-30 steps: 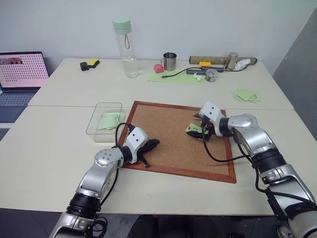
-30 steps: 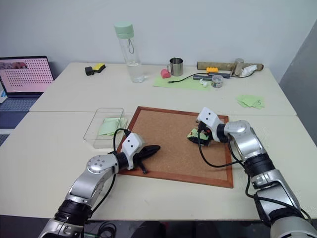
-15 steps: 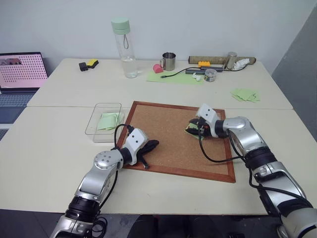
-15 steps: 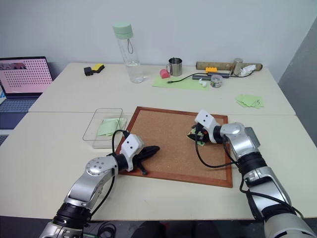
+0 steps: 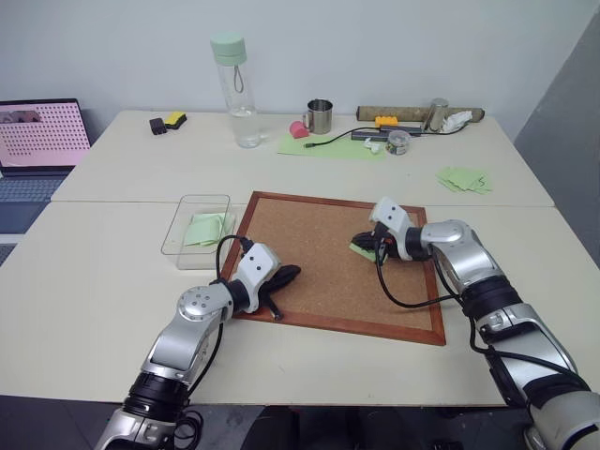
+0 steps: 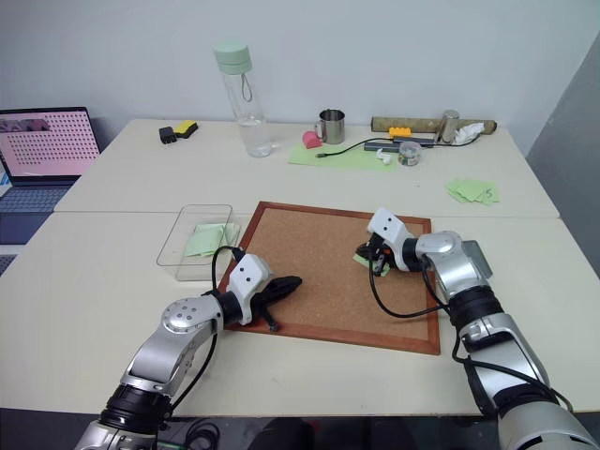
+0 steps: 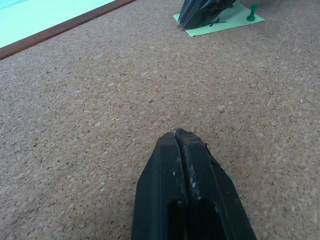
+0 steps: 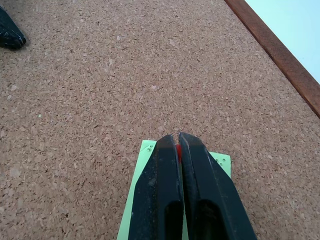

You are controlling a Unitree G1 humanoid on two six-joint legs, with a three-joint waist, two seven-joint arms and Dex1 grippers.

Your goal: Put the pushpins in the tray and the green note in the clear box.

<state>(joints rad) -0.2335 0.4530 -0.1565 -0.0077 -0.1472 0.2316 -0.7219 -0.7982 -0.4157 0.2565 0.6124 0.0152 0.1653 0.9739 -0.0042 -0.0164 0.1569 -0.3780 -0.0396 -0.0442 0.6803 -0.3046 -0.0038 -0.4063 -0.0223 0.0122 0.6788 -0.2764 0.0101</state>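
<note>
Fingers of my right pincer (image 8: pixel 177 137) are pressed together on the red pushpin (image 8: pixel 178 153), a sliver of red showing between the tips, right on the green note (image 8: pixel 145 200) that lies flat under them on the cork board (image 5: pixel 319 262). On the note, near its edge, stands the green pushpin (image 7: pixel 254 13), stuck in the cork. Across the board, well apart, my left pincer (image 7: pixel 181 136) is closed on nothing, its tips low over bare cork. Beyond it, off the board's edge on the desk (image 5: pixel 94 281), sits the clear box (image 5: pixel 178 239) with green paper inside.
</note>
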